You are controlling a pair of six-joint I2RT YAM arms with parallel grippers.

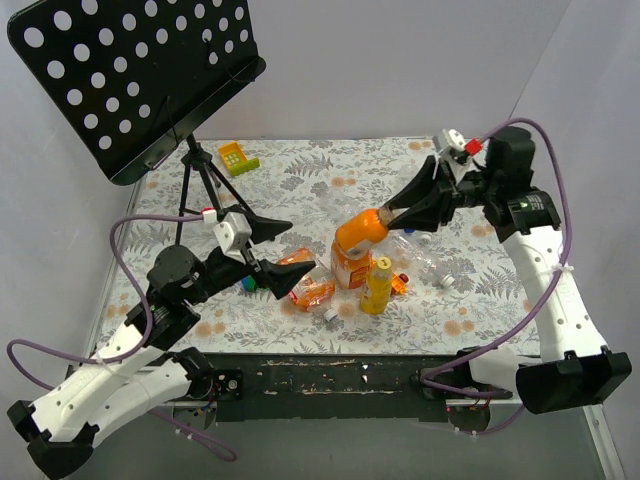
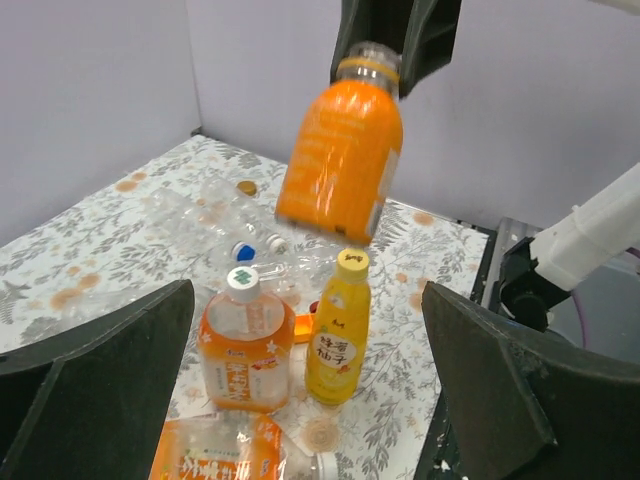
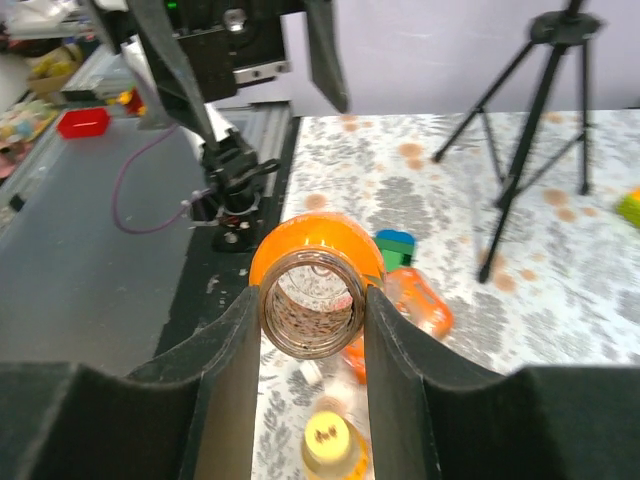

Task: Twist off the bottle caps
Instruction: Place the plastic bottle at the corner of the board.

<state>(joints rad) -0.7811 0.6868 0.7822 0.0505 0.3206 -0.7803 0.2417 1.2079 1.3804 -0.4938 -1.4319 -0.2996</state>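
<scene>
My right gripper (image 1: 388,215) is shut on the neck of an empty orange-sleeved bottle (image 1: 360,232) and holds it tilted above the table. Its mouth (image 3: 313,305) is open, with no cap on it, between the fingers (image 3: 235,370). Below it stand a yellow bottle (image 2: 338,340) with a yellow cap (image 2: 351,261) and an orange-label bottle (image 2: 245,345) with a white cap (image 2: 242,279). My left gripper (image 1: 285,250) is open and empty, its jaws wide apart just left of these bottles. The held bottle hangs high in the left wrist view (image 2: 340,160).
A crushed orange bottle (image 1: 310,293) lies by the left fingers. Clear empty bottles (image 1: 425,260), some with white caps (image 1: 448,282) on, lie to the right. A green-and-blue block (image 1: 247,284), a music stand (image 1: 140,80) on a tripod and a green-yellow toy (image 1: 238,157) are to the left and behind.
</scene>
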